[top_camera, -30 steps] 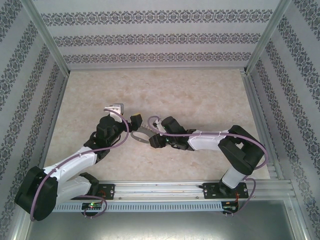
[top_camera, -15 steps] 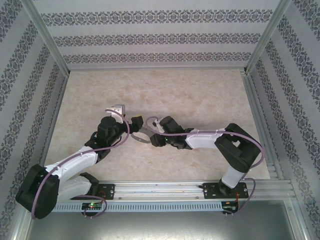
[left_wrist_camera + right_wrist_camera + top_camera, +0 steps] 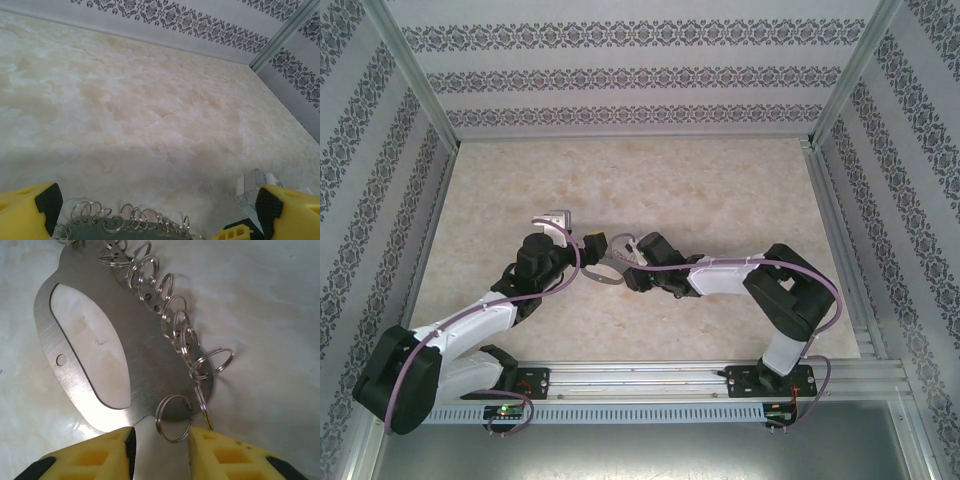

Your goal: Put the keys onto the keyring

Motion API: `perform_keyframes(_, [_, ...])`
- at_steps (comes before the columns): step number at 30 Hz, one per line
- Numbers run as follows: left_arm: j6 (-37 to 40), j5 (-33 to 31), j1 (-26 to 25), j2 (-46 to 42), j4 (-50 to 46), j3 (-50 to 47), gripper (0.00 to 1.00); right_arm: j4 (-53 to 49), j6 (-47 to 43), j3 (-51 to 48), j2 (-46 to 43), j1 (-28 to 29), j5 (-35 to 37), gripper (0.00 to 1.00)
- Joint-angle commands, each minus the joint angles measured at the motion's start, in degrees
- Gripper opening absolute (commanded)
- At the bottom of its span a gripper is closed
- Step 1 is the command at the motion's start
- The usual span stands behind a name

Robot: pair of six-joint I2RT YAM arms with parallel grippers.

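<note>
Setup step imo: right gripper (image 3: 161,440) straddles the keyring (image 3: 145,365) at its tab end (can't tell if it's pinching), left gripper (image 3: 156,202) gapes wide by its ring-lined edge, and next up is threading a key on.

Past the left pincer (image 3: 590,244), the bench (image 3: 700,180) stretches pale beige and marbled to a back wall (image 3: 640,70) of white paper with dark flowered bands. A matching wall (image 3: 910,200) stands well to the right of the right pincer (image 3: 622,263). Metal posts (image 3: 850,70) mark the far corners. A metal rail (image 3: 650,375) lies on the near side of both pincers. The light is soft and even.
</note>
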Motion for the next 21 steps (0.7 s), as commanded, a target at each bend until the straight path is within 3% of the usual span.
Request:
perform_keyframes(1, [-1.1,1.3,0.1,0.7,3.6,-0.8,1.00,-0.4,-1.1,2.0,1.4,-0.5,1.9,0.34])
perform_keyframes(14, [-1.4,1.8,0.1,1.4,4.9,-1.3,1.00,-1.8,-1.8,3.6,2.4,-1.2,3.2,0.28])
perform_keyframes(21, [-1.5,1.9,0.1,1.5,5.4,-1.5,1.00,-2.7,-2.3,3.8,2.1,-1.3,3.0,0.31])
